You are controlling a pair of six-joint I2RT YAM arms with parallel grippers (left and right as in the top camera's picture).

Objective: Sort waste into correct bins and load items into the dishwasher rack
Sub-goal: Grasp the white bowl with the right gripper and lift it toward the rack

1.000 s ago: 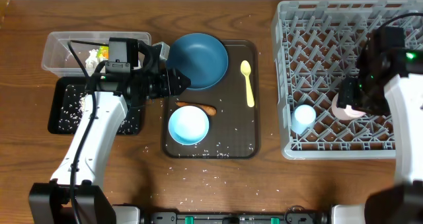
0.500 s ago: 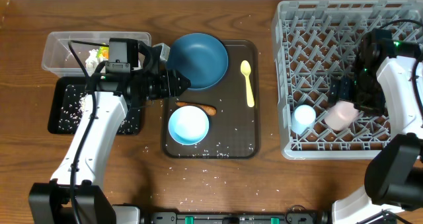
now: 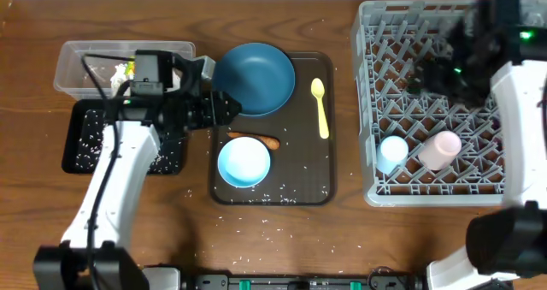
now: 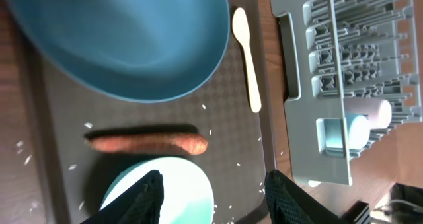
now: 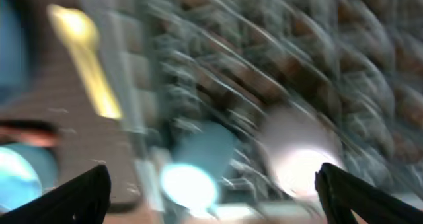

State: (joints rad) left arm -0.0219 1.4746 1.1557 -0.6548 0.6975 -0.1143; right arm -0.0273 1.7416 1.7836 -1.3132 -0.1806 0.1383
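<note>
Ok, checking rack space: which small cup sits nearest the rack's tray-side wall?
The small light blue cup; the small pink cup sits further inside the grey pegged rack.

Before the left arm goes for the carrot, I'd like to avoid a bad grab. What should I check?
1. Left gripper open, nothing between its fingers: ok.
2. Carrot lying uncovered on the brown tray: ok.
3. Carrot clear of the light blue bowl: cannot tell, the gap is slim.
4. Right gripper open, over the dishwasher rack, away from the tray: ok.
5. Pink cup and light blue cup already in the rack: ok.
</note>
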